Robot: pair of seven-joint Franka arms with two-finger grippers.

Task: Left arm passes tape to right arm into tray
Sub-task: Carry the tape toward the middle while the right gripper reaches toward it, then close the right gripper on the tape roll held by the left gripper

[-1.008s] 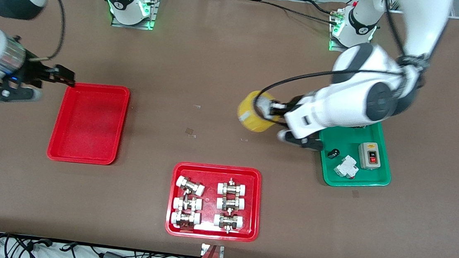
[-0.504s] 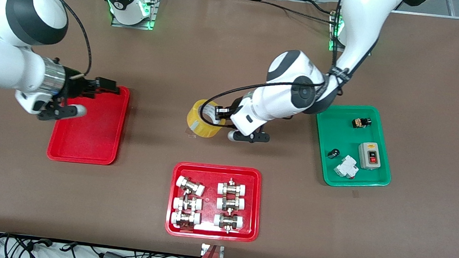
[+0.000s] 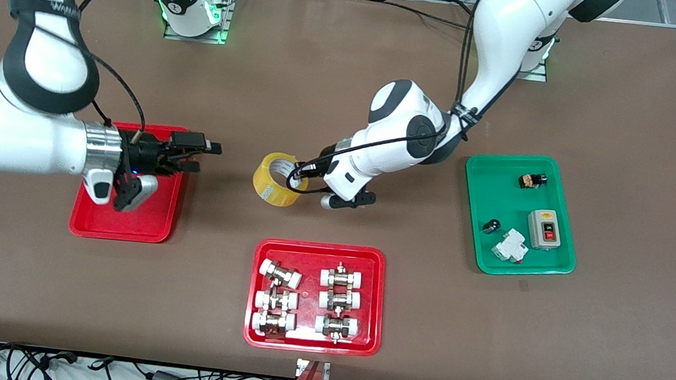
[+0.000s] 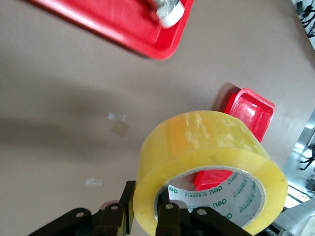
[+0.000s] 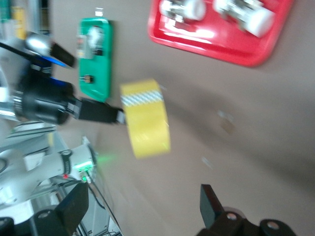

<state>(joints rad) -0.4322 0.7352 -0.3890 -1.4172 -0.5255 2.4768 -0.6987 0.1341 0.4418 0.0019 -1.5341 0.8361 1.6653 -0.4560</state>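
Two grippers face each other across a gap over the bare desk (image 3: 298,88), and that gap is what the handover turns on. The left gripper (image 3: 303,173) has its jaws clamped on the tape (image 3: 276,179), one finger through the core and one outside the ring wall, as the left wrist view shows (image 4: 211,169). Tape is held in the air over the open desk between the tray (image 3: 96,224) and the green tray (image 3: 512,266), above the stretch just past the fittings tray (image 3: 311,341).

The right gripper (image 3: 197,153) hovers over the tray's edge on the side toward the tape, jaws apart, pointing straight at the roll. In the right wrist view the roll (image 5: 145,118) sits ahead of the spread fingers (image 5: 211,204), well clear of them.

Key relation: ring axis looks roughly in line with the left fingers, so the yellow band faces the right arm's approach, with the open face tilted up toward the front camera. Left jaws occupy the rim on their own side; the rim toward the right arm is free. My read: right arm needs to close the gap and take that free wall. Risk: clipping the left fingers if it goes in too deep.
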